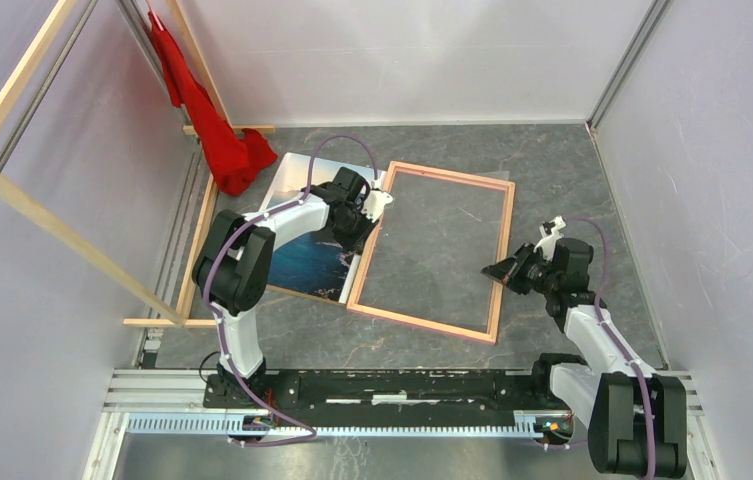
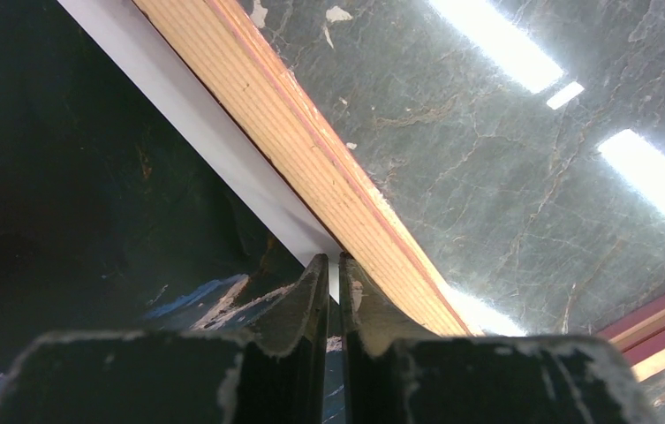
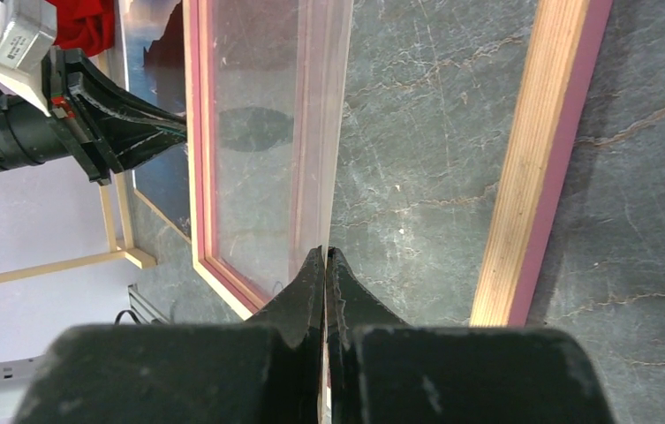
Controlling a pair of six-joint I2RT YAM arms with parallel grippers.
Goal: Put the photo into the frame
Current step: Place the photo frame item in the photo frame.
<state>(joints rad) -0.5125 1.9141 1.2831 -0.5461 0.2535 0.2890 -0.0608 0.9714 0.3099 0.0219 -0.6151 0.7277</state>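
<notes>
The frame (image 1: pixel 422 318) lies flat mid-table, tan side up with pink edges. The photo (image 1: pixel 302 265) lies to its left, blue side up, its right edge at the frame's left rail. My left gripper (image 1: pixel 370 212) is at that edge. In the left wrist view its tips (image 2: pixel 333 258) are shut to a slim gap over the photo's white border (image 2: pixel 222 132), beside the rail (image 2: pixel 311 150), with nothing seen held. My right gripper (image 1: pixel 492 270) is at the frame's right rail (image 3: pixel 532 177). It (image 3: pixel 325 251) is shut on the edge of a thin clear pane (image 3: pixel 258 132), raised above the table.
A red cloth (image 1: pixel 212 120) hangs at the back left. Pale wooden slats (image 1: pixel 52 215) stand along the left wall and lie on the table by the photo (image 1: pixel 192 260). Walls close off three sides. A metal rail (image 1: pixel 402 385) runs along the near edge.
</notes>
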